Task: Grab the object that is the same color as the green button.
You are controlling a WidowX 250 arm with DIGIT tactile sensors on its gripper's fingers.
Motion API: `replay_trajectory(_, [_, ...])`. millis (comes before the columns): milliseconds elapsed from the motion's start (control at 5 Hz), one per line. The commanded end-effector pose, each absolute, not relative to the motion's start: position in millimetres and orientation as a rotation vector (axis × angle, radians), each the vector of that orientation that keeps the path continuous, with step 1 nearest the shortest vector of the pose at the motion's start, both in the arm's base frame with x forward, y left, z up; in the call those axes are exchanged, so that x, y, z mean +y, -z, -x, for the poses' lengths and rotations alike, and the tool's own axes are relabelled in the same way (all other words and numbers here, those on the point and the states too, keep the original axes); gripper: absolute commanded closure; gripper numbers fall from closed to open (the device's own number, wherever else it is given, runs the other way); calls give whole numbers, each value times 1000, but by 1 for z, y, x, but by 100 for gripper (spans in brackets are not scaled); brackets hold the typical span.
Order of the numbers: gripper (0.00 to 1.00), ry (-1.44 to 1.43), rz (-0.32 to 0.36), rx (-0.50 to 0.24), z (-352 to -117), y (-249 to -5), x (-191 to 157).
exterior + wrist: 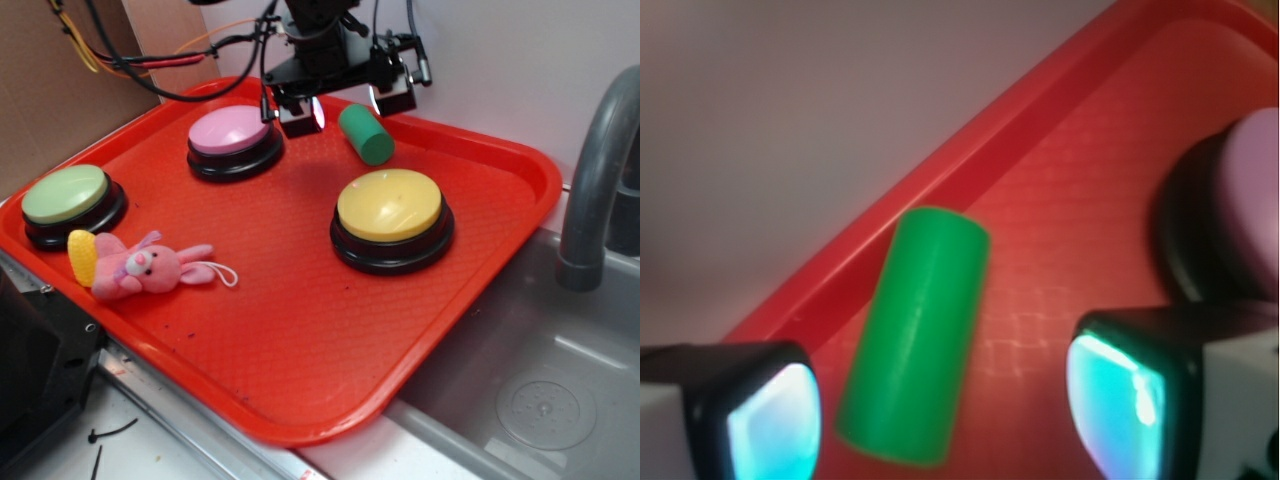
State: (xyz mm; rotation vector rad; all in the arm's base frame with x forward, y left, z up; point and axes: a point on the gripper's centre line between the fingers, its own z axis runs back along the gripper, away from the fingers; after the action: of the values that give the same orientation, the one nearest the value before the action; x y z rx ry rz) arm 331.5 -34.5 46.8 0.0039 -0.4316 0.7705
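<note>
You see a red tray [300,380] with a raised rim and a fine textured floor, set on a pale surface [130,440]. To its right lies a grey sink basin [540,380] with a round drain, and a grey faucet [600,170] curves up beside the tray's right edge. A plain white wall [500,60] runs behind the tray; brown cardboard [50,90] stands at the far left, with red, yellow and black cables [150,65] trailing across it.

On the tray you find three domed buttons on black bases: the green button [68,195] at the left edge, a pink button [232,132] near the back, and a yellow button [390,206] toward the right. A pink plush rabbit [145,268] lies in front of the green button, touching a small yellow piece [83,256].

The object [366,134], a green cylinder, lies on its side near the tray's back rim, between the pink and yellow buttons and apart from both.

The hand [348,106] hangs over the back of the tray, released, its jaws spread wide. In the wrist view the object [915,350] lies on the tray floor between the two fingertips [770,420], closer to the left one, and neither visibly touches it
</note>
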Motion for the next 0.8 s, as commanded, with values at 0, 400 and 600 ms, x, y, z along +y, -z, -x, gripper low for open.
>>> replay_trajectory(0, [0,-717,-9,-399,-359,-44,-35])
replay_trajectory(400, [100,-676,-97,-308,-359,-36,-39])
replay_trajectory(600, [100,-648,-87,-300,-353,-50,-38])
